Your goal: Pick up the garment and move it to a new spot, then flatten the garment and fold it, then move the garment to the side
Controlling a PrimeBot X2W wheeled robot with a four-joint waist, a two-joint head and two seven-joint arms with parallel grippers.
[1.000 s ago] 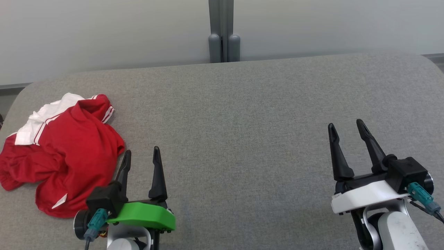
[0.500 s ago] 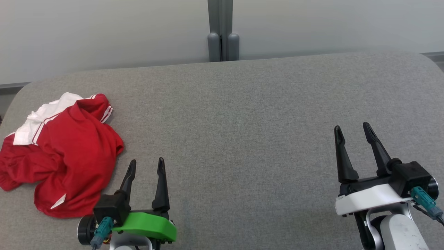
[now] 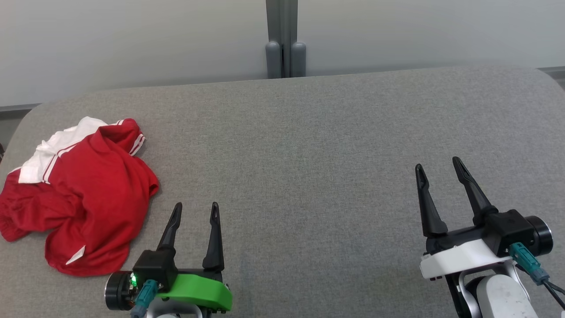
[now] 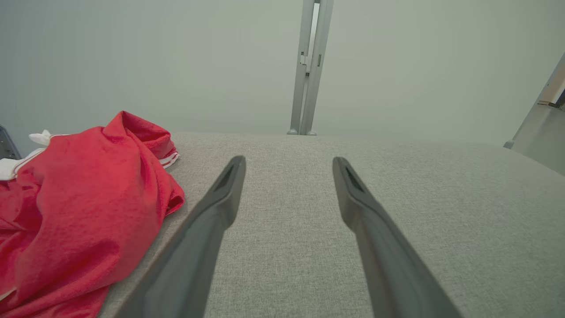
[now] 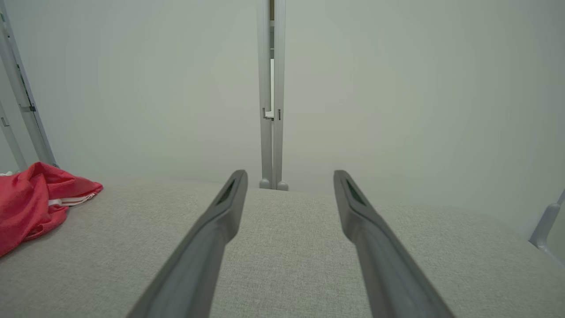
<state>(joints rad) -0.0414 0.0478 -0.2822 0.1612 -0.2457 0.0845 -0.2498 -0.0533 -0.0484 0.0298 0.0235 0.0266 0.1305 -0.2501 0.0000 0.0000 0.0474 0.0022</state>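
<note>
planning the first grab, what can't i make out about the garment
- Head view: the garment is crumpled; its own folds hide its shape and underside.
- Left wrist view: the left and bottom edges cut it off.
- Right wrist view: the left edge cuts most of it off.

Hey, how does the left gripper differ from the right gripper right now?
The left gripper has a green mount; the right gripper has a white one. The left gripper sits close beside the red garment; the right gripper is far from it. Both are open and hold nothing.
</note>
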